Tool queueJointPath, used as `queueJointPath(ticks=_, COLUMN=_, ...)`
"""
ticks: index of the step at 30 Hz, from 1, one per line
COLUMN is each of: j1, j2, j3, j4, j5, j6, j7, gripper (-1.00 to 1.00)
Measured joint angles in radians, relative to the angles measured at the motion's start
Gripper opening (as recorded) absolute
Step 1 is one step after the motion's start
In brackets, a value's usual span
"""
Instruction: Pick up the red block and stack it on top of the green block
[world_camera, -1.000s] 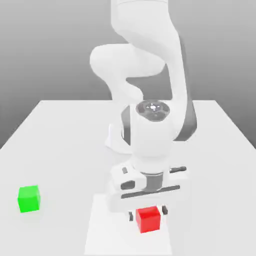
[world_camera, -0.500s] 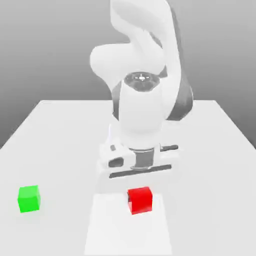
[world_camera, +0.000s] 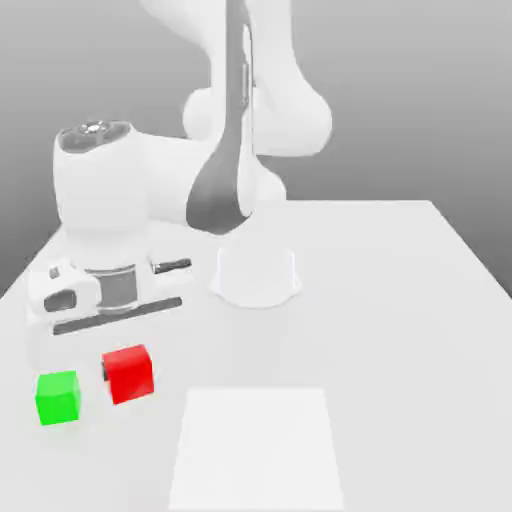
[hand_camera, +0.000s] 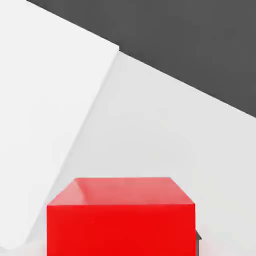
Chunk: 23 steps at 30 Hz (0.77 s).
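The red block (world_camera: 130, 374) is pinched by the end effector (world_camera: 128, 372) and is seen beside the green block (world_camera: 58, 398), towards the exterior view's right. The green block is seen on the counter (world_camera: 380, 330), apart from the white square (world_camera: 257, 450). No stack of 2 has been made; carrying appears to be the step in hand. If sideways travel were continued too low, the green block could be struck by the red block's lower edge and pushed away. The red block is seen tilted in the exterior view; should it be set down at an angle, contact might be made along 1 edge only, and toppling could follow. With release made off centre or too high, the red block could be dropped or slid off the green block's top.
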Motion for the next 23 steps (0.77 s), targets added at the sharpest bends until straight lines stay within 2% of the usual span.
queueJointPath(ticks=9, j1=-0.185, j2=-0.012, j3=-0.065, j4=0.018, j5=0.027, j6=-0.033, j7=-0.388, gripper=-1.00)
queueJointPath(ticks=20, j1=-0.204, j2=0.171, j3=-0.017, j4=0.029, j5=0.113, j6=0.137, j7=-0.478, gripper=-1.00)
queueJointPath(ticks=21, j1=-0.206, j2=0.182, j3=-0.014, j4=0.029, j5=0.119, j6=0.147, j7=-0.482, gripper=1.00)
queueJointPath(ticks=23, j1=-0.206, j2=0.182, j3=-0.014, j4=0.029, j5=0.119, j6=0.147, j7=-0.482, gripper=1.00)
